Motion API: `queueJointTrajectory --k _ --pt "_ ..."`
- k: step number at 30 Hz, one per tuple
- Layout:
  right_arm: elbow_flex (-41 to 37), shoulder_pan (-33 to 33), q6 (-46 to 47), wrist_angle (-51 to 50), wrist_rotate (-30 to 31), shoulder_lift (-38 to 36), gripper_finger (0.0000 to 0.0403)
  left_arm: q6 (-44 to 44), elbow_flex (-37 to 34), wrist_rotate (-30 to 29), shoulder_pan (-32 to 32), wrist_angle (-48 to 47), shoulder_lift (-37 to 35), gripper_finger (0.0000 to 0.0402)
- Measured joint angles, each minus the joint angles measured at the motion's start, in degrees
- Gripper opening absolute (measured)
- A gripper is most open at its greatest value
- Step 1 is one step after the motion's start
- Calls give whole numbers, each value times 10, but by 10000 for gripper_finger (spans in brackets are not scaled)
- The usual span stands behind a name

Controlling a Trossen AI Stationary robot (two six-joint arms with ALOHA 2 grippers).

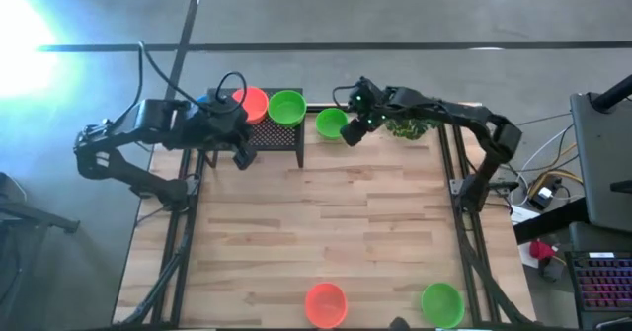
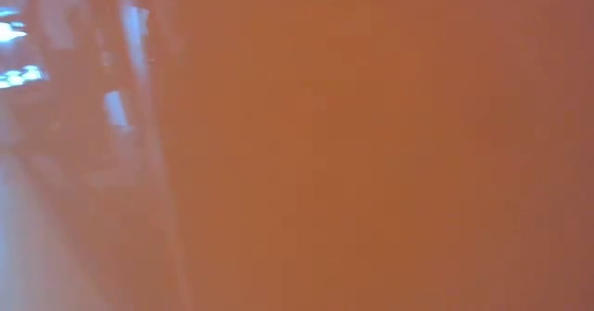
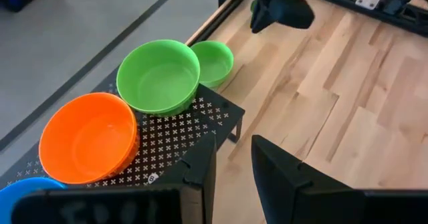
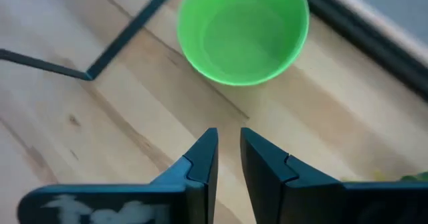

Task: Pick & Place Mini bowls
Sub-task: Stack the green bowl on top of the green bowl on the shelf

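Note:
Three mini bowls stand on the black mesh stand (image 3: 180,134) at the far left: a green one (image 3: 159,75), an orange one (image 3: 88,137) and a blue one (image 3: 23,187) at the frame's edge. Another green bowl (image 4: 242,33) sits upright on the table beside the stand. My right gripper (image 4: 228,134) hovers just near of this bowl, pointing steeply down, its fingers narrowly open and empty. My left gripper (image 3: 234,150) hangs open and empty above the stand's near edge. An orange-red bowl (image 1: 326,304) and a green bowl (image 1: 441,303) rest at the table's near edge.
A leafy plant sprig (image 1: 405,125) lies at the far edge, right of my right gripper. The low view is filled by an orange blur close to the lens. Bare wood spans the table's middle (image 1: 326,222).

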Motion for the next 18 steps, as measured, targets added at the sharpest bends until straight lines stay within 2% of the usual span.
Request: queueJointTrajectory --k 7,18 --pt "0 -33 5 10 -13 53 93 -2 0 0 0 1 9 89" --pt "0 -70 50 94 -12 100 140 -17 0 0 0 8 9 89"
